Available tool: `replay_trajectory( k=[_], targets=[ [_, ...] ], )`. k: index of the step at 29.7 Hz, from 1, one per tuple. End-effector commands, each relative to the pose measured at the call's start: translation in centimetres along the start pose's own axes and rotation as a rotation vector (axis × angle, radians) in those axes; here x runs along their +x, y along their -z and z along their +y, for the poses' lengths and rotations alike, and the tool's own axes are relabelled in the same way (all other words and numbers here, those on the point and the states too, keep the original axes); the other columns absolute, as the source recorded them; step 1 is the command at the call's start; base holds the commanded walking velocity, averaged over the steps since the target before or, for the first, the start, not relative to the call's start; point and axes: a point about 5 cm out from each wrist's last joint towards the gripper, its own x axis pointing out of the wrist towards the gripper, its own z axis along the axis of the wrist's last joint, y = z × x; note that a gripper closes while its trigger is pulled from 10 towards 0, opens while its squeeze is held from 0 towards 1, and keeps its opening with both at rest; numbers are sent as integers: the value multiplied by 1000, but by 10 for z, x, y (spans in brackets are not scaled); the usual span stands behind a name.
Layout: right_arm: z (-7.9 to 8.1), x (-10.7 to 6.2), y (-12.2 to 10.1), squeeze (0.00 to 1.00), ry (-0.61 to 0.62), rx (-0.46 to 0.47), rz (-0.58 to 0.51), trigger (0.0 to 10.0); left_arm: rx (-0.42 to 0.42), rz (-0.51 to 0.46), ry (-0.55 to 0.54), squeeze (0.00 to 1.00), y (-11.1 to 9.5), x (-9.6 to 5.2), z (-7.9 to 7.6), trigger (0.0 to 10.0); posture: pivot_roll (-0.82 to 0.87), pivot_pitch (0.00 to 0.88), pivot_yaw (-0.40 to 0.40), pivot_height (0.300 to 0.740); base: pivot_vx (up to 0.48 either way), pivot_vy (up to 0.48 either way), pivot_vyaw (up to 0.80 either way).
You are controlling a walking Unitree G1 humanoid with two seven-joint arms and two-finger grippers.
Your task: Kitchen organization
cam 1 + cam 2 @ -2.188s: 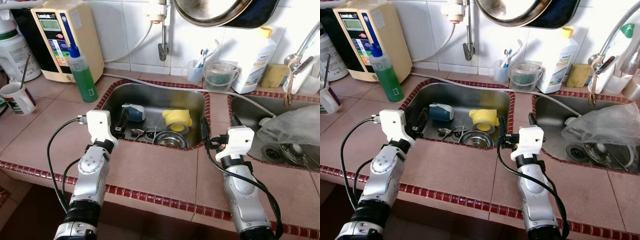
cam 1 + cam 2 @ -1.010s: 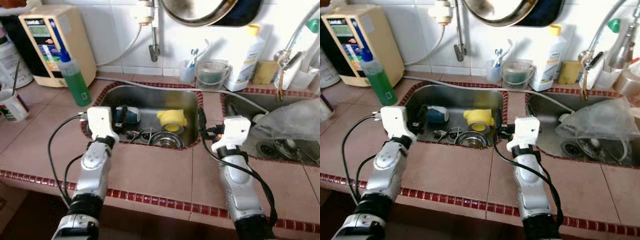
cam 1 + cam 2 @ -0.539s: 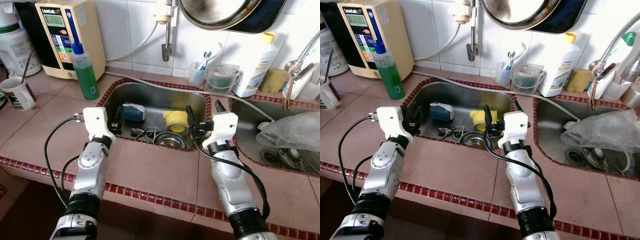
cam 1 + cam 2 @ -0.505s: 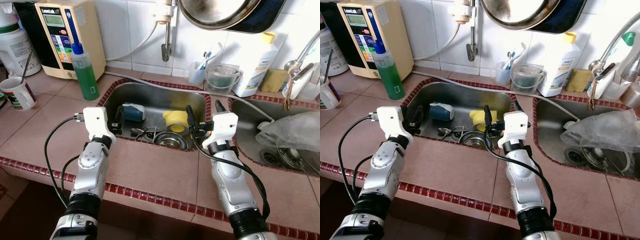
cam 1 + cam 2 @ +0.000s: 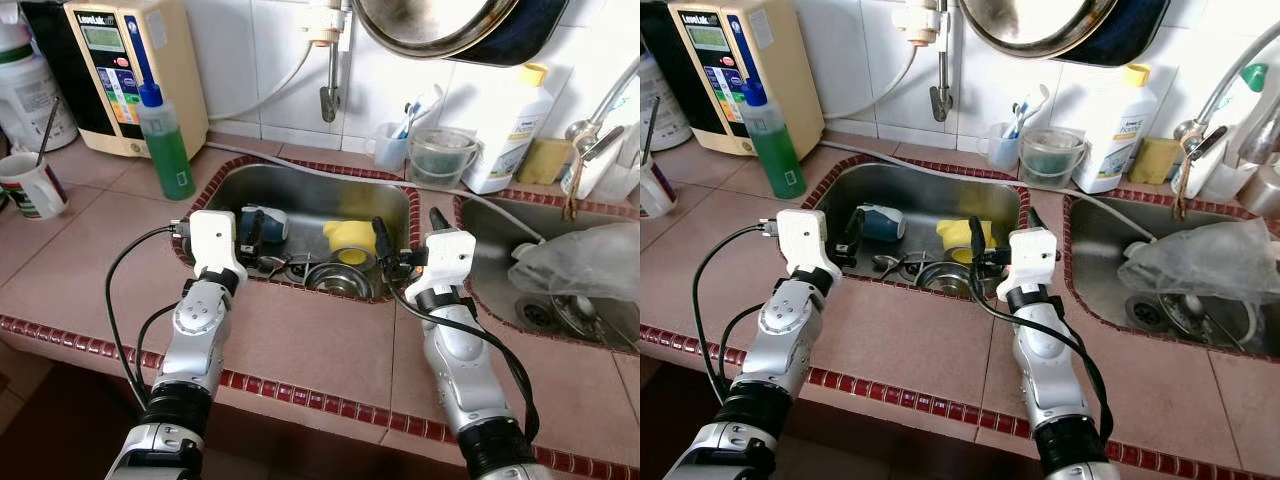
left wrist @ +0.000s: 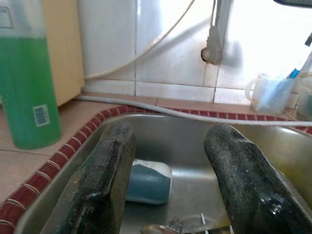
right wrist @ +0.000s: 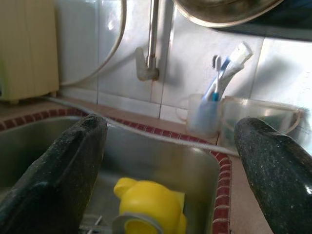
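The stainless-steel left sink holds one yellow plastic cup, one blue cup on its side and one round metal bowl. At its near rim, left gripper and right gripper hover, fingers spread, grasping nothing.

The sink is shiny metal, the counter is smooth matt brown tile, the yellow cup looks like plastic, and the wall tiles are glossy white.
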Motion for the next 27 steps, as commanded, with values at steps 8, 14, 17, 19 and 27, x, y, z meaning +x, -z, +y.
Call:
replay_trajectory(
  k=[8,14,17,19,27],
  targets=[
    [13,12,-1,0,-42,26,-6,10000,14,-43,-23,0,-8,-2,4,10000,-72,0,-24,740,0,0,0],
    [13,11,0,0,-34,38,-8,10000,24,-46,-25,0,-8,-3,4,10000,-83,0,-13,740,0,0,0],
    [10,9,1,0,-29,33,-7,10000,24,-48,-13,0,-8,-2,1,10000,-97,0,-11,740,0,0,0],
    [7,8,2,0,-21,30,-7,10000,21,-45,-9,0,-8,-2,-1,10000,-100,0,-10,740,0,0,0],
    [4,6,4,0,-10,23,-2,10000,22,-38,4,0,-6,-6,-2,10000,-105,0,-6,740,0,0,0]
  ],
)
